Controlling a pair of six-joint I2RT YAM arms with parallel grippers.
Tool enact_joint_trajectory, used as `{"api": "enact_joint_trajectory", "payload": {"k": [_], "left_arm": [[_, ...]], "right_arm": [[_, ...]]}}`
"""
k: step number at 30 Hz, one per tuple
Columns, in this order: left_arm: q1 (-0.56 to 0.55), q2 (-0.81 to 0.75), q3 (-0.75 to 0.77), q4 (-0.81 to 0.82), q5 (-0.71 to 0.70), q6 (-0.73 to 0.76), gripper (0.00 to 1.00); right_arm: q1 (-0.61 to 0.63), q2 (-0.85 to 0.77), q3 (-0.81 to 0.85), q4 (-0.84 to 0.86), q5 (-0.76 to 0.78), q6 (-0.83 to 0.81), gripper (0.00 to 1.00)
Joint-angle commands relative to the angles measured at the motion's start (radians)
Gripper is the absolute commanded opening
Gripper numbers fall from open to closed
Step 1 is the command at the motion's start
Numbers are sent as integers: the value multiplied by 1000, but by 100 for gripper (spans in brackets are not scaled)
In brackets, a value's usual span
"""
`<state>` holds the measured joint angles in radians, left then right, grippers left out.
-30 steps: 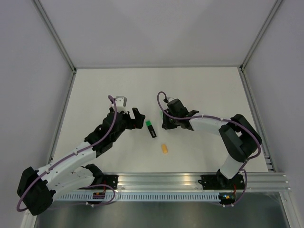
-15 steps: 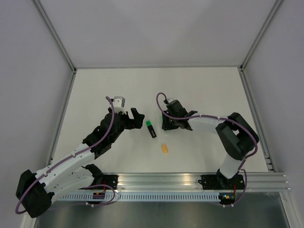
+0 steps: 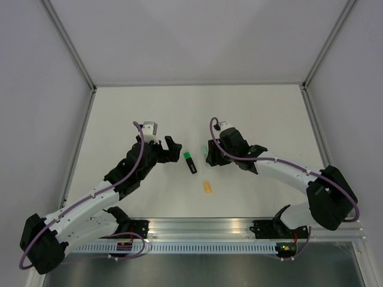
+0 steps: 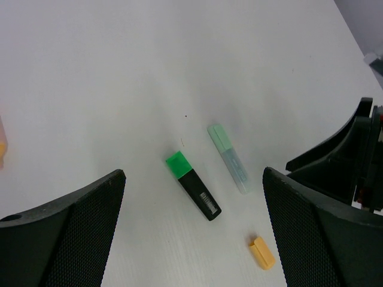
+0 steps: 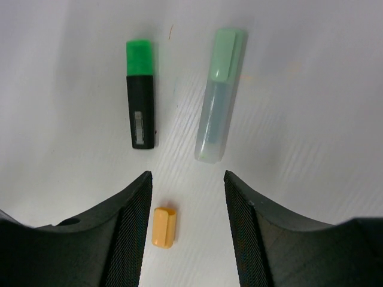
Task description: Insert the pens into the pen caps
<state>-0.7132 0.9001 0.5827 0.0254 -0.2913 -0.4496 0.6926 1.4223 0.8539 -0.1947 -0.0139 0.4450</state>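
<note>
A black pen with a bright green end (image 3: 190,162) lies mid-table; it also shows in the left wrist view (image 4: 192,186) and the right wrist view (image 5: 141,95). An orange-yellow cap (image 3: 207,188) lies loose nearer the arms, also seen from the right wrist (image 5: 164,226). A pale green translucent marker (image 5: 218,95) lies beside the black pen. My right gripper (image 3: 210,156) hovers open over that marker and the cap. My left gripper (image 3: 173,150) is open and empty, left of the black pen. A pale orange sliver (image 4: 1,143) shows at the frame edge.
The white table (image 3: 263,113) is walled by grey panels with metal posts at the back corners. A slotted metal rail (image 3: 239,230) runs along the near edge by the arm bases.
My right arm has swung its elbow out to the right and its gripper has shifted slightly right, still over the pale marker. The left gripper and the pens have barely moved.
</note>
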Motion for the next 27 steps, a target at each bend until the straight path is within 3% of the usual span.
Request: {"api": "enact_joint_trajectory", "payload": {"k": [1,10,15,20,22,27], "left_arm": [[3,-1,-1,38,-22,40,99],[3,-4,-4,31,-57,38,99],[1,-10,-4,21,-72,34,99],[18,111,117,-177,-373,14,97],[58,201,192,-214,-341,5,96],[368,390,376,-344,-50,-29,92]], "right_arm": [[82,-35,-58,-52,11,3,58],[258,-62,-116,-103,205,80,57],[278,-51,-127,-86,201,81,57],[280,-109,-90,-120,219,58,57],[278,-146,-72,-127,238,47,57],[280,-215,-90,-88,218,6,57]]}}
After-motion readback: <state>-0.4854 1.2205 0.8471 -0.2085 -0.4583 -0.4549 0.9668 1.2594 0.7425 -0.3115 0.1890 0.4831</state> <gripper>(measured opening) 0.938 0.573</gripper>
